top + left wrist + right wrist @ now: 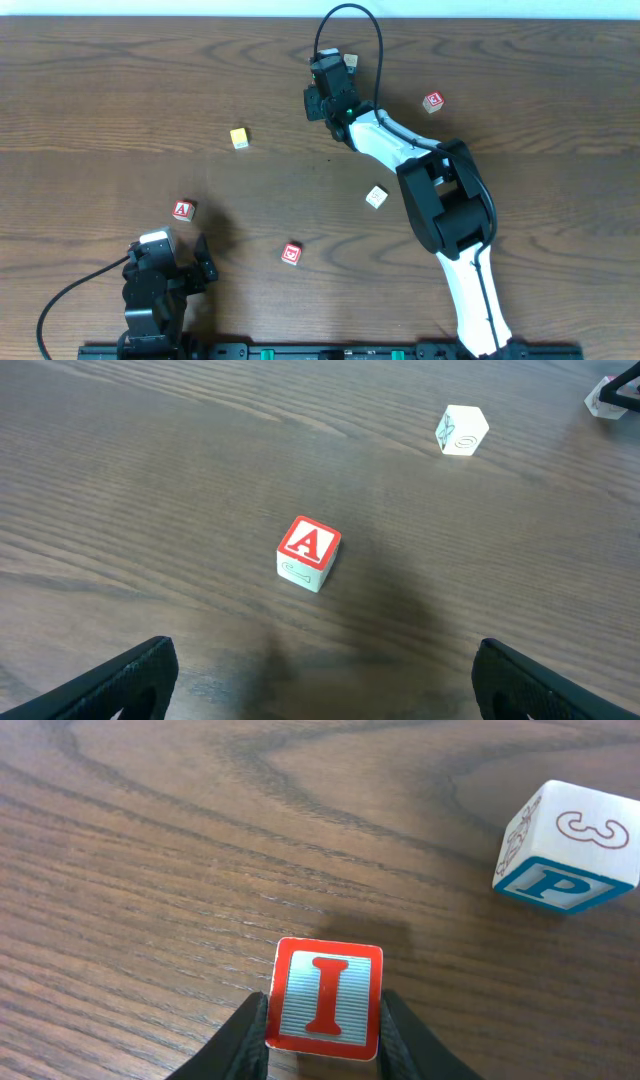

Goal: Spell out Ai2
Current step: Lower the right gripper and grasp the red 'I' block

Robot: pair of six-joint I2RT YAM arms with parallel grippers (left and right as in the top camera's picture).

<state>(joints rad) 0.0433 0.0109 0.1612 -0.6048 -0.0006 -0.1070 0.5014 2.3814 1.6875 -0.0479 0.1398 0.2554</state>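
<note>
The red "A" cube [308, 552] sits alone on the wood table, also in the overhead view [183, 210], just beyond my left gripper [320, 695], which is open and empty [198, 264]. My right gripper [325, 1035] is shut on the red "I" cube [326, 1000] and holds it at or just above the table at the far middle [325, 97]. In the overhead view that cube is hidden under the gripper. No blue "2" face shows in any view.
A teal "P" cube [568, 845] lies right of the held cube, also overhead [350, 62]. Also overhead are a yellow cube [239, 138], a white cube [376, 197] and two red-marked cubes [433, 101] [291, 254]. A white cube [461, 430] lies beyond the "A".
</note>
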